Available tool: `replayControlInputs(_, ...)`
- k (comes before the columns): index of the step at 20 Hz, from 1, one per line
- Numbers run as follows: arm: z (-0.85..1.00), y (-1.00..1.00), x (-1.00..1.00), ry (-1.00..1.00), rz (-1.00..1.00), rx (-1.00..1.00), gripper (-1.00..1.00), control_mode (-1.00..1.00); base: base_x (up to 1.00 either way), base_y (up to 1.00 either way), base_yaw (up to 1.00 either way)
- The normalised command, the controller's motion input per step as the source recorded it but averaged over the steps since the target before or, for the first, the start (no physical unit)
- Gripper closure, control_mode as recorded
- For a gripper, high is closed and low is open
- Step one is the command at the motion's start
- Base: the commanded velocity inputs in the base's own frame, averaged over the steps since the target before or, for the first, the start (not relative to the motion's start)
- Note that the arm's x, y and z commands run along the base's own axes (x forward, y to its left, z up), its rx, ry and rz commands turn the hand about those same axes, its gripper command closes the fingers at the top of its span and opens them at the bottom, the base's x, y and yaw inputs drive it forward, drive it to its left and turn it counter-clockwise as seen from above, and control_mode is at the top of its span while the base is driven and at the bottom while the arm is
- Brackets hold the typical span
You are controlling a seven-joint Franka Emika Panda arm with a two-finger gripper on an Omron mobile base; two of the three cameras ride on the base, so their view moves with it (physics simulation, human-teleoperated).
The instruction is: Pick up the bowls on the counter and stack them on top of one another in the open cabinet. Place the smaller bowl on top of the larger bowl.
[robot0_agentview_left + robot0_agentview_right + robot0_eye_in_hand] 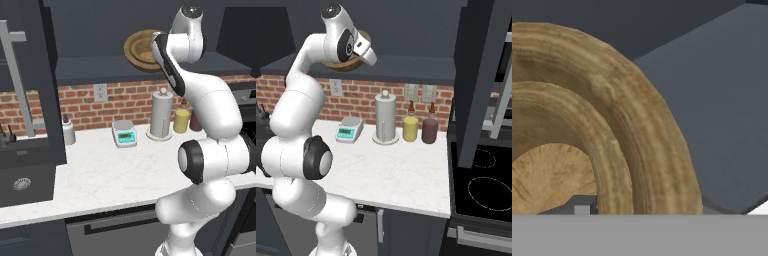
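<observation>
From my seat, starting at the left of the hand view: the smaller round brown wooden bowl (557, 165) with its tan rim sits nested inside the larger, deeper brown wooden bowl (647, 130), whose wide rim arcs around it. To the right of both runs the flat dark shelf board of the charcoal-blue wall cabinet (727, 110). So the stack lies directly under and just left of my gripper, right up against the camera, rims concentric as far as I can tell; a round stack has no long axis to line up with.

I cannot make out the fingertips clearly, only a small grey block at the bottom edge by the inner bowl's rim, so I cannot tell how wide the jaws stand.

In the left base view the stacked bowls (142, 50) are held tilted at the shelf, just left of the hand. The white arm (210, 110) rises from the lower right, elbow bent, forearm reaching up and back into the cabinet, wrist tipped down over the stack. The white marble-look counter (110, 175) below carries no bowls.

I judge the stacking is essentially done; the next move is to keep hold of the bowls and bring them further into the cabinet to set them down.
</observation>
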Motion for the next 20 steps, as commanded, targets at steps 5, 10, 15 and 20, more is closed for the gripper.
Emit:
replayControlInputs(5,-0.04,0.0,0.27,0.0,-0.08,0.0,1.0,-1.0,0.0,0.0,0.0)
replayControlInputs(10,-0.05,-0.04,0.02,0.0,-0.05,0.0,1.0,-1.0,0.0,0.0,0.0)
replayControlInputs(15,0.0,0.0,0.0,0.0,0.0,0.0,-1.0,-1.0,0.0,0.0,0.0)
replayControlInputs(20,0.0,0.0,0.0,0.0,0.0,0.0,-1.0,-1.0,0.0,0.0,0.0)
